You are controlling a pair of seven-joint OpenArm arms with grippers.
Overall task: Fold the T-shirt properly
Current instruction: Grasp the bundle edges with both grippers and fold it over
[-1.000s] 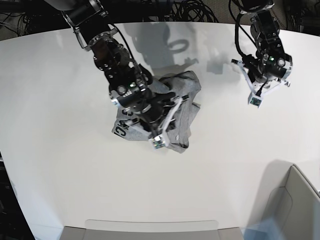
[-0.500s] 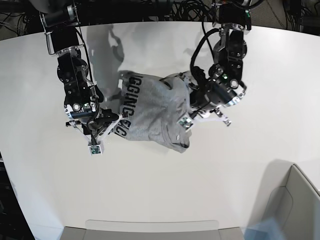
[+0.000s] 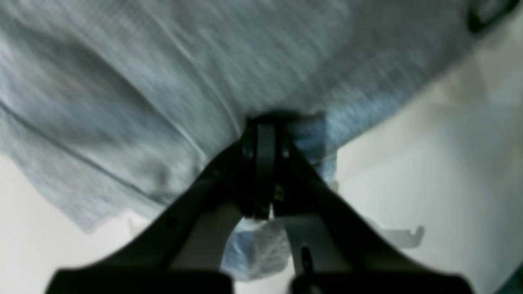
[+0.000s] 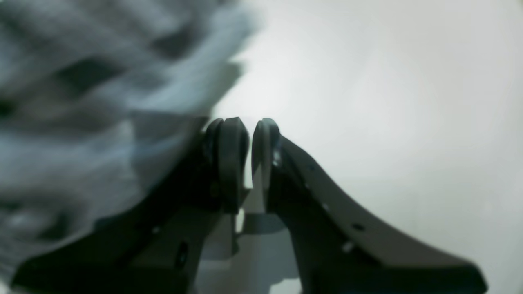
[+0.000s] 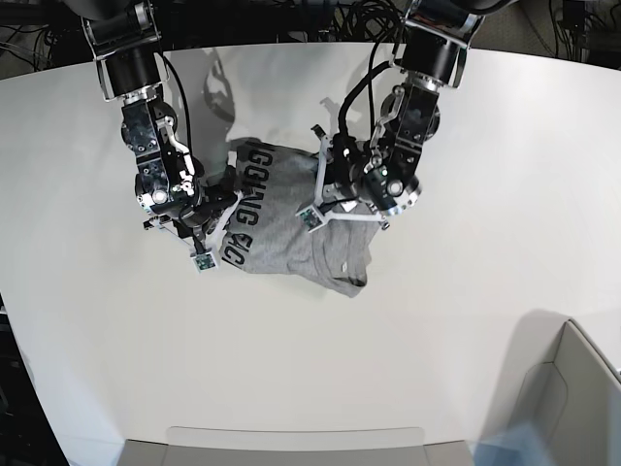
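T-shirt [image 5: 291, 228] is below the shut, empty left gripper [image 3: 261, 134]. Right gripper [image 4: 245, 163], beside its lettered edge, is nearly closed and empty. One-sided pull would risk bunching.

Matt heathered cloth T-shirt [image 5: 291, 223], smooth table [image 5: 485, 291]

A robotics lab: bare white table [image 5: 485, 291], tangled black cables [image 5: 320, 24] behind, two mounted robot arms
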